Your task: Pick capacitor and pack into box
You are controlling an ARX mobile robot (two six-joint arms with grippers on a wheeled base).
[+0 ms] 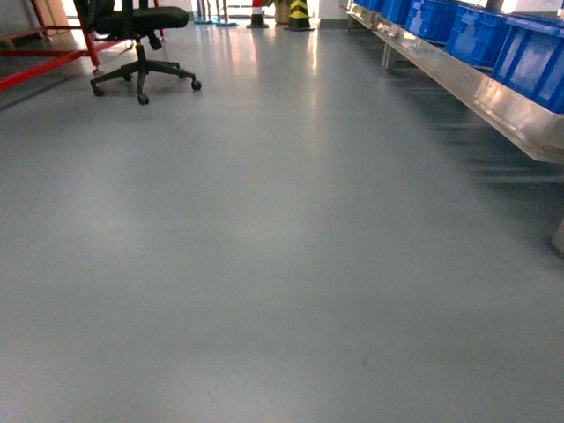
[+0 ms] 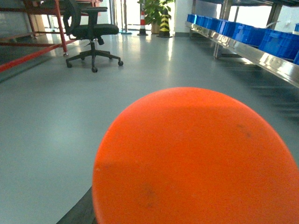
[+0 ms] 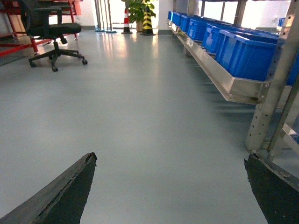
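Grey floor (image 1: 282, 264), office chair (image 1: 141, 35), blue bins (image 1: 493, 40).

The head camera looks forward and slants down over a grey floor (image 1: 264, 264), with a black chair (image 1: 141, 44) far left and blue bins (image 1: 493, 40) on a rack at right. Both wrist cameras sit low and face the same way, sharing that chair (image 2: 91, 35) (image 3: 49, 32) and the bins (image 2: 243, 32) (image 3: 233, 44). The left wrist view is half blocked by an orange shape (image 2: 196, 158) pressed close, probably the capacitor. The right wrist camera sits nearest the rack.
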